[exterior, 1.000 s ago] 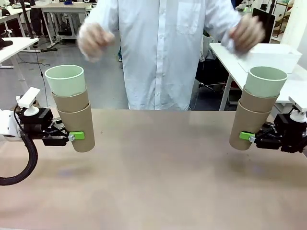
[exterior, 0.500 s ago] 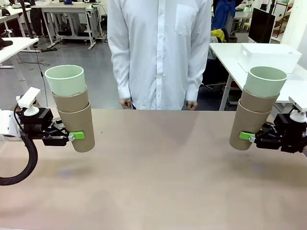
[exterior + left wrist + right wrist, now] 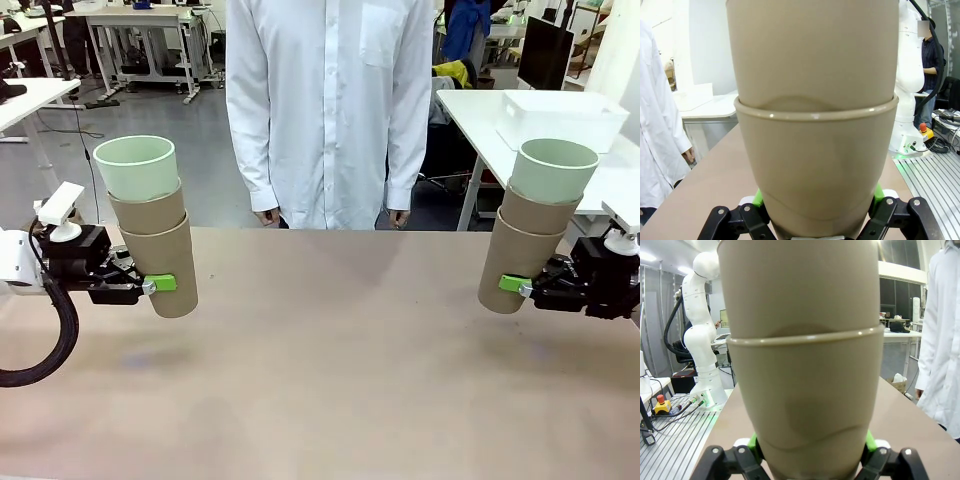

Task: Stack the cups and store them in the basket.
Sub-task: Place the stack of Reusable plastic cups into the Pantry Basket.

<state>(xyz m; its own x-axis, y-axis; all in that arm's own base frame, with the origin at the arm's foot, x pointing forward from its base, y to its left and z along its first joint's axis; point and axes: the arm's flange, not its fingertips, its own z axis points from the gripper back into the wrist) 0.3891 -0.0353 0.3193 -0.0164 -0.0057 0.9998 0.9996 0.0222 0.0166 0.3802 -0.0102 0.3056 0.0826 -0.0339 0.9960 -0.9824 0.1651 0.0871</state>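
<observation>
Six tall, tapered, matte tumbler cups are counted, nested in two stacks of three. In each, one pale mint-green cup is set on top of two grey-brown ones. The left stack (image 3: pixel 150 230) is clamped at its lowest cup by the left gripper (image 3: pixel 165 284), near the left edge of the brown table (image 3: pixel 330 340). The right stack (image 3: pixel 538 225) is gripped likewise by the right gripper (image 3: pixel 512 285) near the right edge.

Both arms are held level, fingers pointing inward, and the stacks are tilted slightly outward at the top. They appear to be held well above the tabletop.

In the left wrist view, green pads (image 3: pixel 758 197) are pressed against both sides of the lowest cup.

One large white rectangular plastic basket (image 3: pixel 565 115) is set on a white table (image 3: pixel 480 125) at the far right, well apart from both stacks. One person in a white shirt (image 3: pixel 330 100) is seen at the far side, hands (image 3: pixel 266 215) hanging by the table edge.
</observation>
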